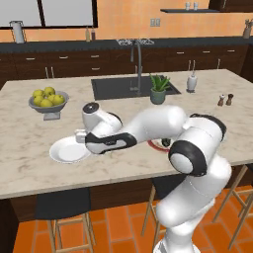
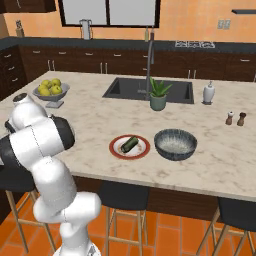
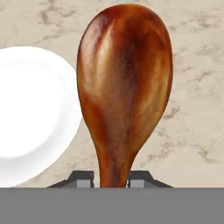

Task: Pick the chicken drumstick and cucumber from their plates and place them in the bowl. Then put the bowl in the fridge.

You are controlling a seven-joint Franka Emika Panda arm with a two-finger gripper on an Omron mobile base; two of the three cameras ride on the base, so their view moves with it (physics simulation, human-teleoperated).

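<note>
In the hand view my gripper [image 3: 111, 178] is shut on the thin end of the reddish-brown chicken drumstick [image 3: 124, 83]. The drumstick hangs over the marble counter, just right of the empty plain white plate [image 3: 30, 113]. In the left base view the gripper [image 1: 79, 135] sits at the upper right edge of that plate [image 1: 64, 152]. The dark green cucumber [image 2: 129, 144] lies on the red-rimmed plate [image 2: 116, 150]. Right of it stands the dark grey-blue ribbed bowl [image 2: 175, 144], empty. The fridge is out of view.
A grey footed bowl of yellow-green fruit [image 1: 48, 101] stands at the island's left. The sink [image 1: 113, 88], a potted plant [image 1: 158, 89], a white dispenser [image 1: 191, 81] and two shakers [image 1: 225, 100] stand further back. Stools [image 1: 64, 207] are tucked under the near edge.
</note>
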